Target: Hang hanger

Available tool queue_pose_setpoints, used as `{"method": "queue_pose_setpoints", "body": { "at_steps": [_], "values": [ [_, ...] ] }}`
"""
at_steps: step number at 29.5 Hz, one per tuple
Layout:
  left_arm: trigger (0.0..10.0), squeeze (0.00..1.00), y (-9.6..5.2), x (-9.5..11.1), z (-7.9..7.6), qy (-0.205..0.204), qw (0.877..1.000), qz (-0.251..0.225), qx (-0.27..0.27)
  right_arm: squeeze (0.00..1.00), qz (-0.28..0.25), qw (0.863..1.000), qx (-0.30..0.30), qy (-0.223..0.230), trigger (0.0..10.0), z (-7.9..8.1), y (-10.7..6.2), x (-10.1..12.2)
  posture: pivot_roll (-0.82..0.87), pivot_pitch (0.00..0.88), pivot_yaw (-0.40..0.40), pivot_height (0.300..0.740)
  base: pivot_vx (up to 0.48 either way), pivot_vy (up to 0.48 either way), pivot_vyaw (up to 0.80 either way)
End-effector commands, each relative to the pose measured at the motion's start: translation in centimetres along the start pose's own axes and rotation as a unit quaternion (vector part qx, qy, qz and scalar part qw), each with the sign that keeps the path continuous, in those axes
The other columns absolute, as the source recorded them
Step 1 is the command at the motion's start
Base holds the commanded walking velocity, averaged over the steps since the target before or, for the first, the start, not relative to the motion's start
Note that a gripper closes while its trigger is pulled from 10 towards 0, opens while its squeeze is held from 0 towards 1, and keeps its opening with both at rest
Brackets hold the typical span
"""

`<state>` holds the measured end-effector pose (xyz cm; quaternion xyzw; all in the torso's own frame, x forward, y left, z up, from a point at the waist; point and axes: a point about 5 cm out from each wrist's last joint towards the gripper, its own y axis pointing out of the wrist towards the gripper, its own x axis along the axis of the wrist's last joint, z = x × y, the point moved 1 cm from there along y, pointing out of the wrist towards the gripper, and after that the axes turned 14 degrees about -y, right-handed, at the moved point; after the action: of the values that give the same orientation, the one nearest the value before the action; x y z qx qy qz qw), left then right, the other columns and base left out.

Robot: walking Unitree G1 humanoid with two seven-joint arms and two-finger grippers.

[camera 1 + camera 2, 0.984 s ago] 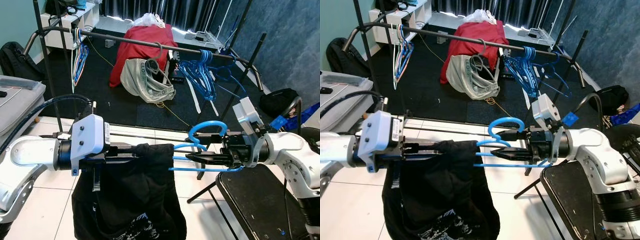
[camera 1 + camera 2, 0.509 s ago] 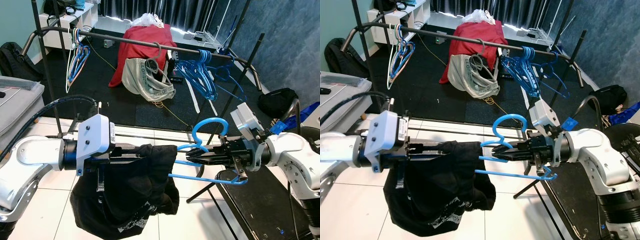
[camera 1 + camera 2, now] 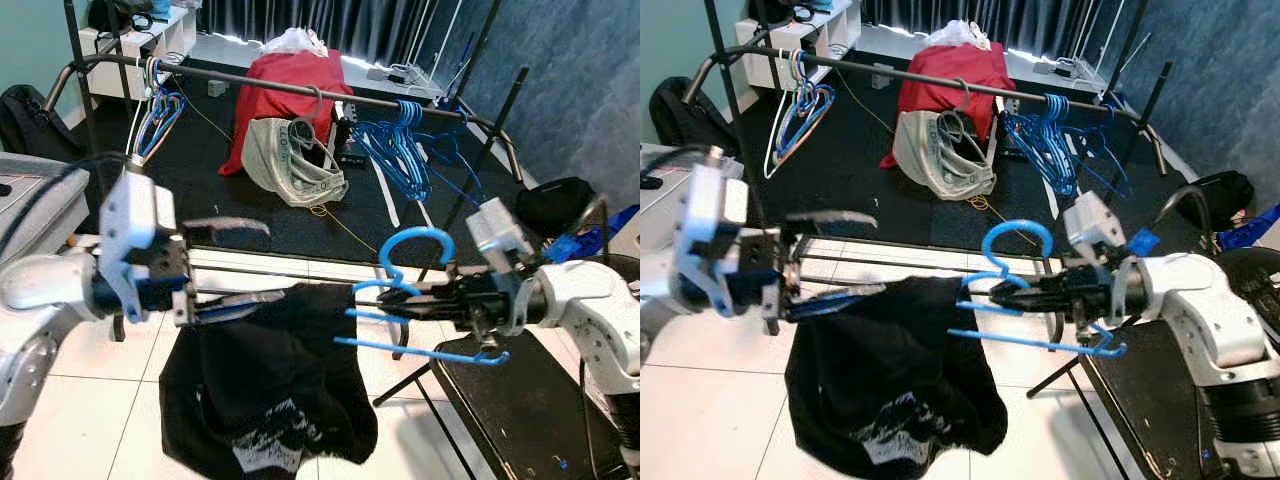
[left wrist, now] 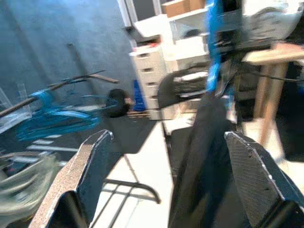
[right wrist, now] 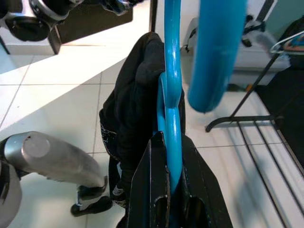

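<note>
Right gripper (image 3: 1015, 292) pinches a glossy blue plastic hanger (image 3: 1012, 270) carrying a black garment (image 3: 890, 385) with unreadable, blurry white print, left gripper (image 3: 835, 255) gaping open.

your robot has two silver arms with rounded, glossy shells. a thick black cable (image 3: 60, 180) loops over the left arm (image 3: 40, 300) into a pale boxy wrist block with blue trim. the right arm (image 3: 1200, 310) carries a small white box on top near the wrist and a blue tag behind it. each arm ends in two long black fingers; the left gripper (image 4: 166, 175) shows fingers with finely ribbed pads (image 4: 251, 166).
</note>
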<state>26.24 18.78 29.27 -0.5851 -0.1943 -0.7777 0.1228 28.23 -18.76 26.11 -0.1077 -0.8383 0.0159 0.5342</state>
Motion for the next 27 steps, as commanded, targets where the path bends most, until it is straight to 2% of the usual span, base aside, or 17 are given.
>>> {"method": "queue_pose_setpoints", "body": {
  "at_steps": [1, 3, 4, 7, 11, 16, 24, 27],
  "values": [
    [10.0, 1.0, -0.9, 0.4, 0.9, -0.003, 0.999, -0.021, 0.031, 0.0, -0.019, 0.999, -0.027, -0.02, 0.0, -0.7, -1.4, 1.5, 0.04, 0.037, -0.147, 0.74, 0.0, 0.0, 0.0],
    [10.0, 1.0, -0.9, 0.4, 0.9, -0.003, 0.999, -0.021, 0.031, 0.0, -0.019, 0.999, -0.027, -0.02, 0.0, -0.7, -1.4, 1.5, 0.04, 0.037, -0.147, 0.74, 0.0, 0.0, 0.0],
    [10.0, 0.0, -1.5, 0.5, 1.4, -0.008, 0.998, -0.027, 0.048, 0.0, -0.025, 0.999, -0.036, -0.023, 0.0, -0.9, -1.8, 2.0, 0.04, 0.04, -0.145, 0.74, 0.0, 0.0, 0.0],
    [10.0, 0.0, -2.5, 0.1, 1.7, -0.036, 0.997, -0.04, 0.051, 0.0, -0.04, 0.997, -0.053, -0.034, 0.0, -1.3, -2.4, 2.8, 0.04, 0.041, -0.141, 0.74, 0.0, 0.0, 0.0],
    [10.0, 0.0, -2.8, -1.0, 1.4, -0.059, 0.997, -0.031, 0.041, 0.0, -0.055, 0.995, -0.065, -0.044, 0.0, -1.6, -2.6, 3.4, 0.03, 0.04, -0.138, 0.74, 0.0, 0.0, 0.0],
    [10.0, 0.0, -1.6, -2.9, -0.2, -0.077, 0.997, 0.006, -0.005, 0.0, -0.075, 0.994, -0.062, -0.051, 0.0, -1.8, -1.9, 4.0, 0.03, 0.039, -0.137, 0.74, 0.0, 0.0, 0.0],
    [10.0, 0.0, -1.2, -3.5, -0.7, -0.08, 0.996, 0.016, -0.021, 0.0, -0.08, 0.994, -0.057, -0.051, 0.0, -1.9, -1.6, 4.1, 0.03, 0.038, -0.139, 0.74, 0.0, 0.0, 0.0],
    [10.0, 0.0, -0.6, -4.0, -0.9, -0.079, 0.996, 0.028, -0.02, 0.0, -0.084, 0.994, -0.055, -0.051, 0.0, -2.0, -1.5, 4.2, 0.03, 0.037, -0.141, 0.74, 0.0, 0.0, 0.0]
  ]
}}
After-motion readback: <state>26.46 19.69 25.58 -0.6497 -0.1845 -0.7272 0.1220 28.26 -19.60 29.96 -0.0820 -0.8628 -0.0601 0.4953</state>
